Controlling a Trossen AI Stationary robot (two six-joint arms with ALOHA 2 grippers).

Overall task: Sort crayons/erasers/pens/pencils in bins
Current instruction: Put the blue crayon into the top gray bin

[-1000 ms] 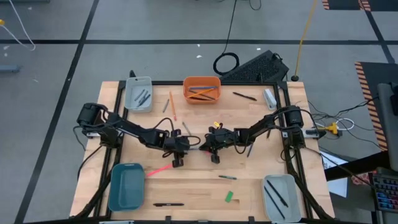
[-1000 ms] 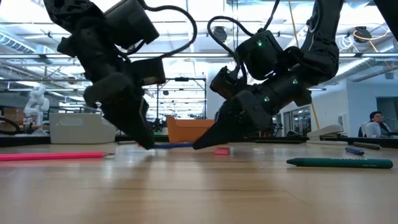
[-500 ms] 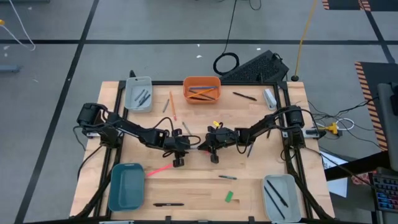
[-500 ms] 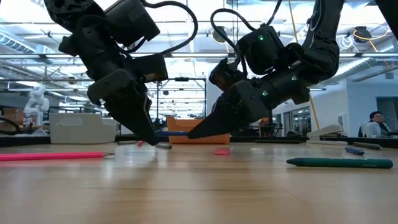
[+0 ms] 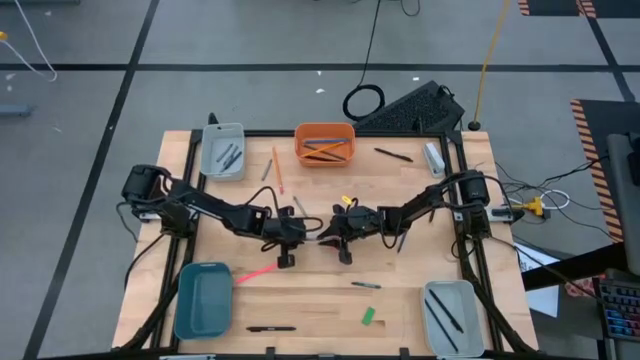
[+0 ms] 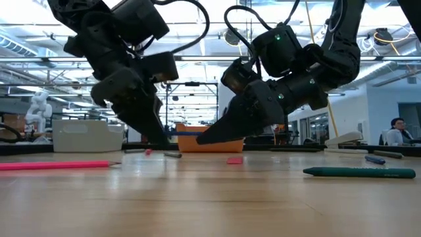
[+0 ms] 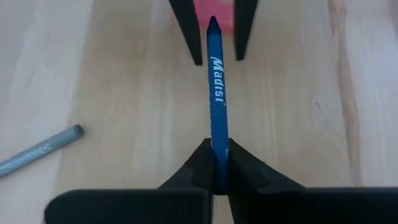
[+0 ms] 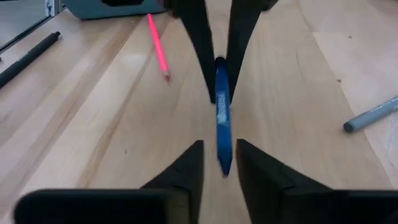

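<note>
A blue crayon [image 7: 217, 99] hangs above the middle of the table between my two grippers. My left gripper [image 7: 216, 167] is shut on its back end. My right gripper [image 8: 219, 163] faces it from the table's right and is open. Its fingers [image 7: 189, 34] stand on either side of the crayon's pointed end [image 8: 224, 167], and I see no touch. In the high view the two grippers meet at mid-table [image 5: 318, 238]. A pink eraser [image 6: 234, 159] lies on the table below them. My left gripper pinches the blue crayon's back end [image 7: 216, 148] between its two fingers. The fingers slant down from the table's left, and the crayon sticks out forward between them toward my right gripper. The crayon is lifted clear of the table, about level.
The orange bin [image 5: 324, 143] and a grey bin [image 5: 222, 150] stand at the far edge, the teal bin [image 5: 203, 298] and another grey bin [image 5: 452, 315] at the near corners. Loose: a pink pencil [image 5: 258, 272], an orange pencil [image 5: 278, 170], a green eraser [image 5: 368, 316], pens [image 5: 271, 328], a grey crayon [image 7: 37, 152].
Both grippers have gone up from the table top. The blue crayon, which lay low by the table between them, has come up with my right gripper and is lifted clear.
</note>
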